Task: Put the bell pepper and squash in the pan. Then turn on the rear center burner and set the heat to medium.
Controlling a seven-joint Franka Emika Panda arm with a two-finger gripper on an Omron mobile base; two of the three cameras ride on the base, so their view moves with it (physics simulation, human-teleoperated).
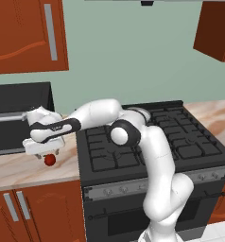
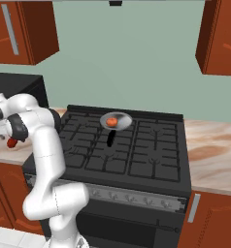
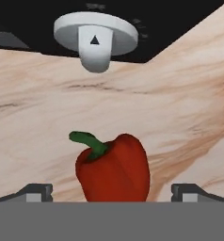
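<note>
The red bell pepper point(image 3: 113, 169) with a green stem lies on the marble counter point(image 1: 20, 172) left of the range. My gripper point(image 3: 113, 193) hangs right over it, open, with one fingertip on each side and neither touching. From the base cameras, the gripper point(image 1: 44, 152) sits just above the bell pepper point(image 1: 49, 160) point(image 2: 11, 143). The grey pan point(image 2: 123, 119) stands on the rear center grates of the range, black handle toward the front. The pale orange squash point(image 2: 111, 122) lies inside it. The pan hides the rear center burner.
A black microwave point(image 1: 20, 118) stands on the counter just behind the gripper, and a white knob-like piece point(image 3: 95, 35) on a dark appliance shows beyond the pepper. Stove knobs point(image 2: 132, 199) line the range's front panel. Red cabinets point(image 1: 24, 33) hang overhead.
</note>
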